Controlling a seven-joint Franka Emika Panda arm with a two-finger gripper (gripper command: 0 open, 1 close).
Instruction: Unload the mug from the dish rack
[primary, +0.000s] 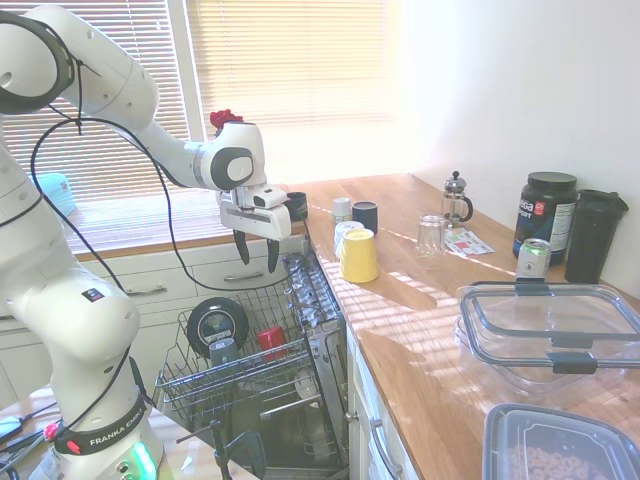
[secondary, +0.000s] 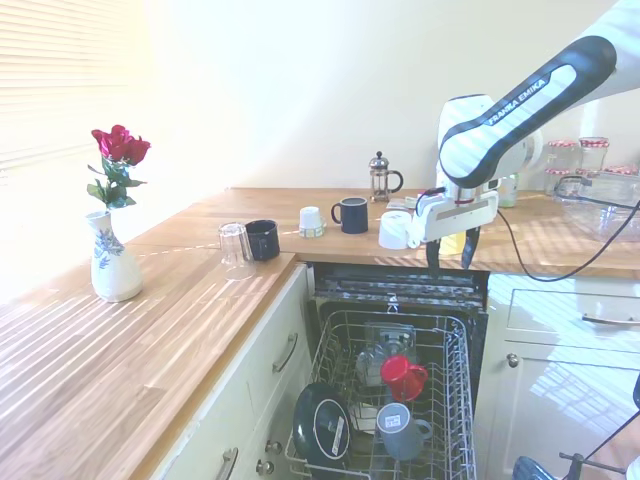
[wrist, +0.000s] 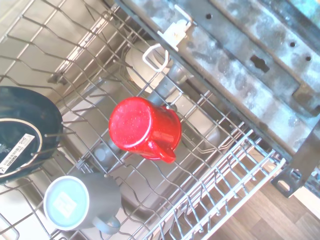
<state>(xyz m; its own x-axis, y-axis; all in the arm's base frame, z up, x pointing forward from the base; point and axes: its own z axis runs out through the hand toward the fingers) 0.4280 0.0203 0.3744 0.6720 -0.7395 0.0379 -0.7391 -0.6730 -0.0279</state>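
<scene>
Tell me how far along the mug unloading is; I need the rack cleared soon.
Nothing is done yet: the mug sits upside down in the rack, beside the red cup and a black dish. In hand: the hand hangs open and empty above the rack, holding nothing. Left: descend, grasp the mug, lift it out and set it down.

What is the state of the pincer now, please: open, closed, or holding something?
Pincer: open and holding nothing, above the dish rack; the mug sits in the rack.
</scene>
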